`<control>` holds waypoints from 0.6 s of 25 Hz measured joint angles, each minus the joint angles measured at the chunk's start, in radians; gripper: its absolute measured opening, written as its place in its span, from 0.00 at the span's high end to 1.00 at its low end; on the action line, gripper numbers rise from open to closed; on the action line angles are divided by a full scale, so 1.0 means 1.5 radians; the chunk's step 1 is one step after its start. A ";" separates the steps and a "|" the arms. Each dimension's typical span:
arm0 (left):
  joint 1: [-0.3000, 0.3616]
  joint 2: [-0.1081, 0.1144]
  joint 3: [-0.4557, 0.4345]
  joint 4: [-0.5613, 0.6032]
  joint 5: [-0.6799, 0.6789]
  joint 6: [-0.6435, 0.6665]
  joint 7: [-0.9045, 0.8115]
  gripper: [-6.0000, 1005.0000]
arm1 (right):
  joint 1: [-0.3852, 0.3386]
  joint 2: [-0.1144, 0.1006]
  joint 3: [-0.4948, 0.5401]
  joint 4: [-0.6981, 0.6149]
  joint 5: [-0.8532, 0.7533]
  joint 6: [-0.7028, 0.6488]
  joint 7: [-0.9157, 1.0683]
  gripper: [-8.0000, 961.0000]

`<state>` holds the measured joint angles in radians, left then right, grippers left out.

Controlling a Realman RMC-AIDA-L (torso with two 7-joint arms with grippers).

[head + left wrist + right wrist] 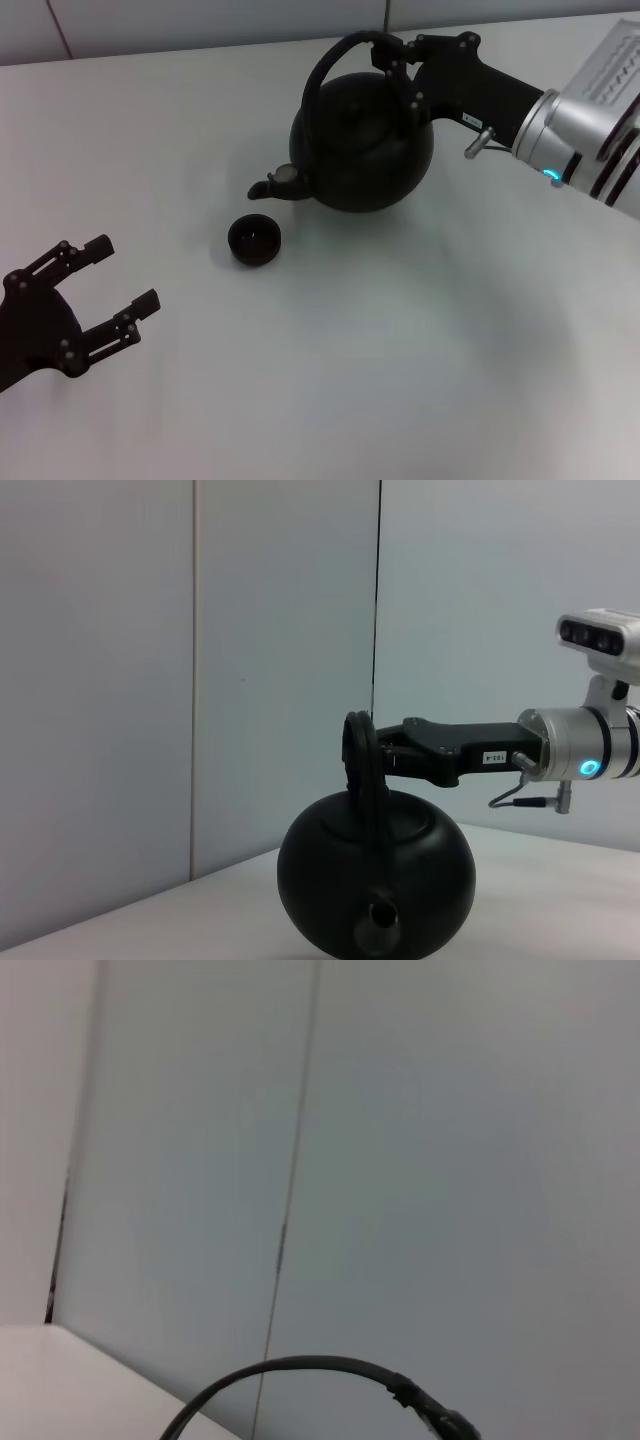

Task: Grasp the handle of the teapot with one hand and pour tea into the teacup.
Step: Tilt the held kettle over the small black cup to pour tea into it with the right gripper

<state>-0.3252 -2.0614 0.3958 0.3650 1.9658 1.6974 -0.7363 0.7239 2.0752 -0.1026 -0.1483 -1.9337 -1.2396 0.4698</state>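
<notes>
At near left of bench [420, 380], left gripper [122, 281] idle, jaws spread wide, holding nothing. Further right, teacup [253, 241] upright, just beside and below spout; contents not discernible. Teapot [362, 140] at mid-right, held tipped above bench, spout toward cup. Right gripper [393, 57] at top of handle [322, 78], jaws appear clamped on it. Judgement: grasp made; lifted and tilting; pour left.

Right claw [392, 62] clamped (left claw [118, 275] spread, idle).
</notes>
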 joint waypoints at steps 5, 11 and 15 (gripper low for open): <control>0.000 0.000 0.000 0.000 -0.001 0.000 0.000 0.19 | 0.004 0.000 -0.024 -0.010 -0.001 -0.012 -0.059 0.90; 0.000 0.000 0.000 0.000 -0.001 0.001 0.000 0.19 | 0.012 0.001 -0.042 -0.020 0.003 -0.009 -0.092 0.90; 0.000 0.000 0.000 0.000 -0.001 -0.001 0.000 0.19 | 0.021 0.002 -0.044 -0.022 0.003 -0.007 -0.115 0.90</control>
<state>-0.3252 -2.0613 0.3958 0.3651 1.9642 1.6961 -0.7362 0.7561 2.0777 -0.1691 -0.1815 -1.9297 -1.2503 0.2965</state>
